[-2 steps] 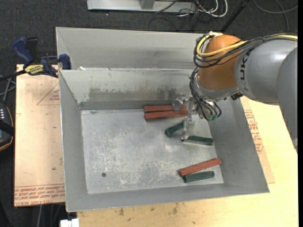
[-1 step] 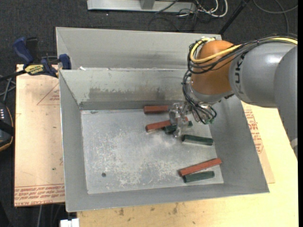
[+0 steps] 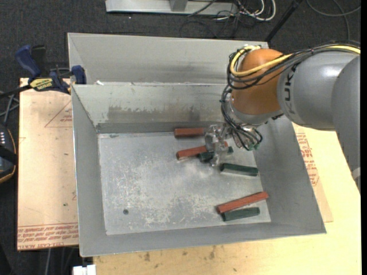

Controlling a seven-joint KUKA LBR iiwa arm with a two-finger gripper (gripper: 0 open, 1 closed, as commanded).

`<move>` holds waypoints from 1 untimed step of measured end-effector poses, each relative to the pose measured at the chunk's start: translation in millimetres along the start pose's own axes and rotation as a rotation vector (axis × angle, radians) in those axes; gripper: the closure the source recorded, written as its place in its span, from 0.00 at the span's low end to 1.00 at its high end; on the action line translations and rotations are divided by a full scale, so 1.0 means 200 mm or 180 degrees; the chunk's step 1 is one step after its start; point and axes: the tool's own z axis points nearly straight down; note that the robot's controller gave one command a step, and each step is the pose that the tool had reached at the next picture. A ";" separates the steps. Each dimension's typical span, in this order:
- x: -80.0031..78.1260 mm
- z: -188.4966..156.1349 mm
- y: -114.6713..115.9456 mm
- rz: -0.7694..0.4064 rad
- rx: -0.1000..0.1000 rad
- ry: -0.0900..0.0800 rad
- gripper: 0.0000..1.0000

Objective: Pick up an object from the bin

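The hand is low in the right-centre of the grey metal bin, and its tip is hard to read. Grey metal parts, looping cables and the arm's orange wrist cover crowd over it, so I cannot tell whether it is open or closed, or whether it has hold of anything.

It sits at the right end of a red-brown bar that lies nearly level on the bin floor and points left. That end of the bar is hidden under the hand. A dark green bit shows just beside the bar's end, beneath the hand. Its shape cannot be made out, nor whether it is a piece of its own.

A second red-brown bar lies against the foot of the back wall, just behind and left of the hand. Its right end runs in behind the hand's metalwork. A dark green bar lies just to the front and right of the hand; whether they touch is unclear.

Well apart, near the front right corner, a long red-brown bar lies tilted. A shorter dark green bar lies close in front of it, and their left ends seem to meet.
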 end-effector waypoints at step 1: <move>0.17 -0.71 0.13 0.0016 -0.0005 0.0030 1.00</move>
